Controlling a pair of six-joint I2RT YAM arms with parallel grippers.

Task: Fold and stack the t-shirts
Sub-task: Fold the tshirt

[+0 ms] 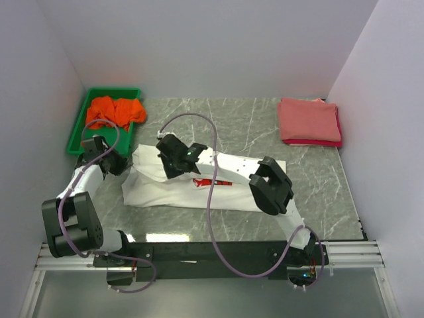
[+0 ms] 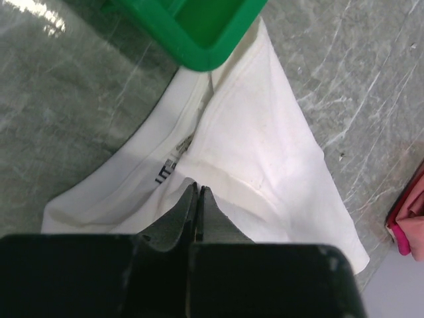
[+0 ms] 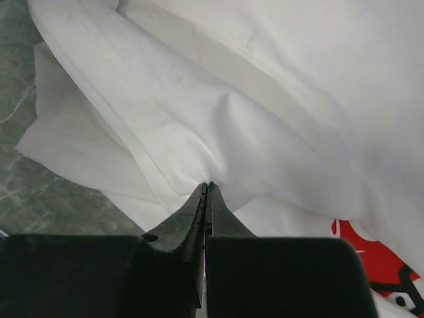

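A: Where do we stand on the folding?

B: We judge we are mid-fold on the white t-shirt [image 1: 165, 192]. It lies rumpled across the middle of the marble surface [image 1: 318, 192] with its red chest print [image 1: 212, 182] showing. Its left end is up against the corner of the green tray [image 1: 78, 132].

A: And the others?

B: An orange t-shirt [image 1: 116, 110] sits bunched in that tray, not yet folded. At the far right a salmon-pink t-shirt [image 1: 308, 118] lies folded on top of a red t-shirt [image 1: 324, 142], which is our stack so far.

A: What do our jaws have?

B: The right jaws are pressed together on a pinch of white cloth along a hem near the shirt's middle. The right wrist view shows the fabric puckering right at the tips. The left jaws are closed to a sliver too, at the shirt's left end, close to the neck label [image 2: 169, 165]. Cloth meets their tips and seems caught between them, though that pinch is less plain.

A: So the next move?

B: As we read it, both arms must carry their pinches across the shirt together — level and at one pace — so the layer turns over without dragging the rest. The tray corner is close to the left grip and could snag the cloth.

A: Then?

B: We flatten it, finish the fold and take it to the stack.
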